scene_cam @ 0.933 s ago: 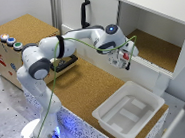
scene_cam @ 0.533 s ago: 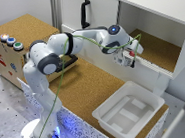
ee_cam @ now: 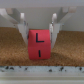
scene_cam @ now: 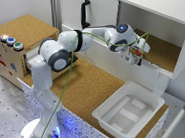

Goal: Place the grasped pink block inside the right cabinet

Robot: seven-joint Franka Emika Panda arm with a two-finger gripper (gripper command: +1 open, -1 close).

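- At the exterior view's left stands a cork-topped drawer box [scene_cam: 21,47] on the desk [scene_cam: 93,91], with three round buttons [scene_cam: 11,42] along its top edge.
- Just to the right of it rises the white robot arm [scene_cam: 54,56], its base low in the picture and its upper links reaching across toward the exterior view's right.
- A green cable [scene_cam: 68,85] runs from the base up along the arm to the wrist.
- Behind the arm's reach, a black handle [scene_cam: 84,14] stands upright on a white panel.
- Lower down, toward the exterior view's right, a white plastic tray [scene_cam: 102,113] sits on the cork-covered desk, well apart from the arm's end.
- The fingers [scene_cam: 135,55] hang at the front lip of the right cabinet [scene_cam: 164,50], a white-walled compartment with a cork-brown floor.
- In the wrist view the fingers [ee_cam: 39,33] are closed to the width of the pink block [ee_cam: 39,44], one pad on each side of it, gripping its upper part.
- The block bears dark marks on its facing side and shows over cork floor, with a pale speckled edge in front of it.
- In the exterior view the block [scene_cam: 136,53] is only a small reddish spot at the fingers, at the cabinet's opening; whether it touches the floor cannot be told.
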